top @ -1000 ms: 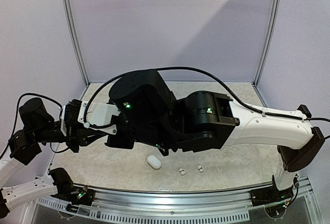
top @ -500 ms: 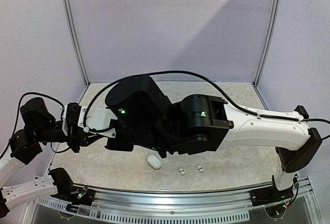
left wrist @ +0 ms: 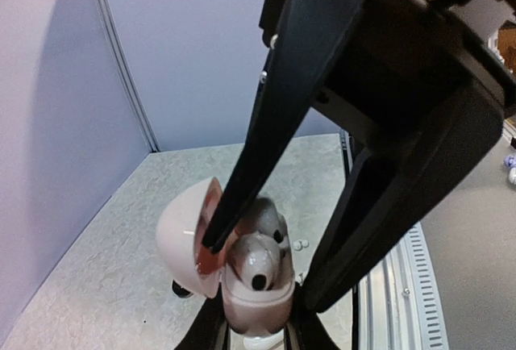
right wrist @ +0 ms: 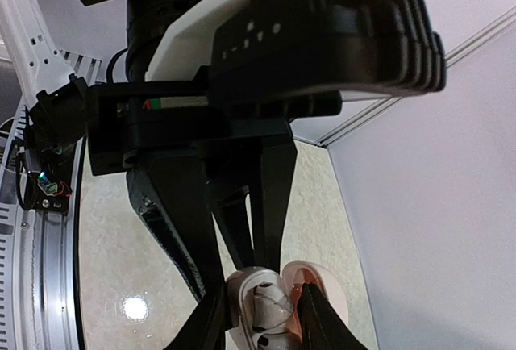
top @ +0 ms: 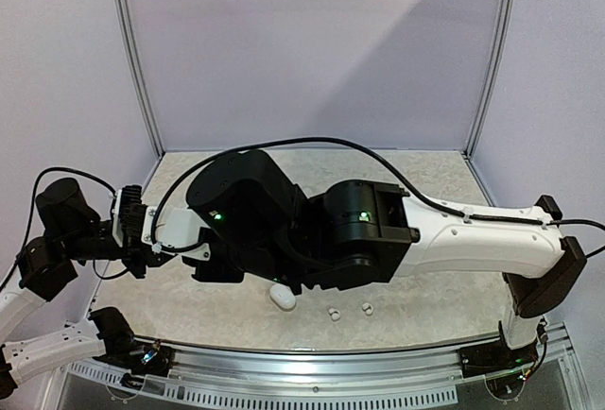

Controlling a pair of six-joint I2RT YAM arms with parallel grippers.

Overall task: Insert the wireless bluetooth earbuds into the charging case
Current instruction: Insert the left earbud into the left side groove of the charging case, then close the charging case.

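Right gripper: its two black fingers are standing part-way apart and are pinching nothing. One tip is dipping inside the open case beside the lid, and the other is hanging outside the case wall. Compared with a second ago the jaws are spreading wider, and the right arm is sitting further left and lower. Judgement: a bud is being let go into its seat.

Left gripper: it is gripping the base of the pale egg-shaped plastic charging case. It is holding the case upright, clear of the speckled table, with the pink-lined hinged lid swung open.

Two small pale grey earbuds with dark spots are lying in that case. Two tiny white earbuds are waiting loose on the table near a closed white pebble-shaped case, so loading is not yet finishing
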